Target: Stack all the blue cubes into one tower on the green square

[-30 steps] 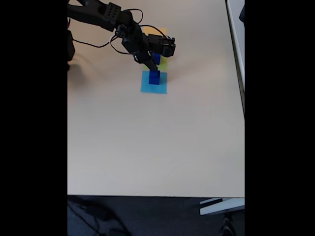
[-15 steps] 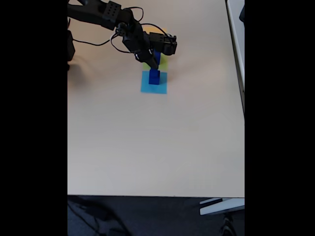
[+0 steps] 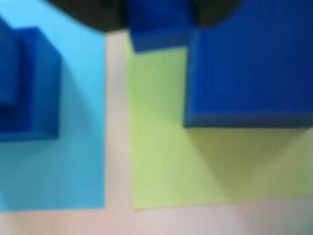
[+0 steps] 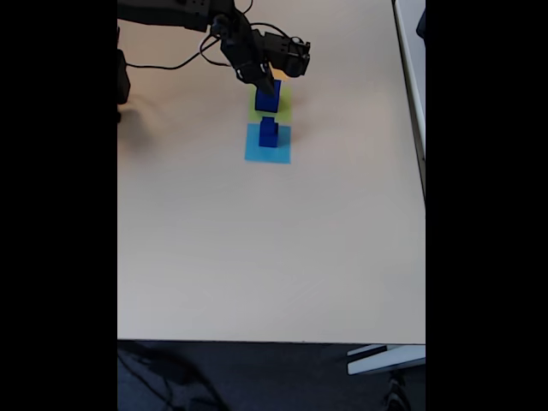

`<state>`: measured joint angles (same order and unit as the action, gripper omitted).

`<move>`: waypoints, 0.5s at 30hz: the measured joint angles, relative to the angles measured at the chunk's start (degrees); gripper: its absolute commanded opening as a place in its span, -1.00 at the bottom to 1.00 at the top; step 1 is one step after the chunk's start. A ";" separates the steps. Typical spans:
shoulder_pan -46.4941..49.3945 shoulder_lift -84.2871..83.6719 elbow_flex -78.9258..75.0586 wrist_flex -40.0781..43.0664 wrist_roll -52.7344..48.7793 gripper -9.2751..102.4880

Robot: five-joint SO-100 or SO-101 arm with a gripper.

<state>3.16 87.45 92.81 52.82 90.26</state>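
A large blue cube (image 3: 249,63) stands on the green square (image 3: 166,147); the fixed view shows the same cube (image 4: 268,101) on that square (image 4: 285,110). Beside it another blue cube (image 3: 34,83) rests on a light-blue paper square (image 3: 63,171), also seen in the fixed view as a cube (image 4: 268,135) on the paper (image 4: 253,152). A smaller one sits on top of it. My gripper (image 3: 157,14) is shut on a small blue cube (image 3: 159,39), held in the air over the green square's far edge. In the fixed view the gripper (image 4: 266,86) hangs just above the large cube.
The arm (image 4: 180,13) reaches in from the top left, with black cables (image 4: 171,67) trailing on the beige table (image 4: 274,257). The table's front edge runs along the bottom and its right edge lies near a second table (image 4: 413,51).
The gripper has left the top of the cube on the light-blue square and moved back over the green square, carrying a small blue cube between its fingers.
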 measured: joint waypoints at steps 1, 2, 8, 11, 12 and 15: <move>-0.70 0.00 -0.18 0.00 0.97 -0.76; -1.23 -0.53 -0.70 0.00 1.67 -0.76; -3.16 -4.04 -2.99 0.00 6.33 -0.77; -4.92 -4.92 -3.08 -0.26 7.91 -0.77; -5.27 -4.92 -3.08 -0.62 8.61 -0.78; -5.71 -4.92 -2.02 -2.90 9.93 -0.78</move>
<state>-2.55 82.53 90.79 49.92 100.20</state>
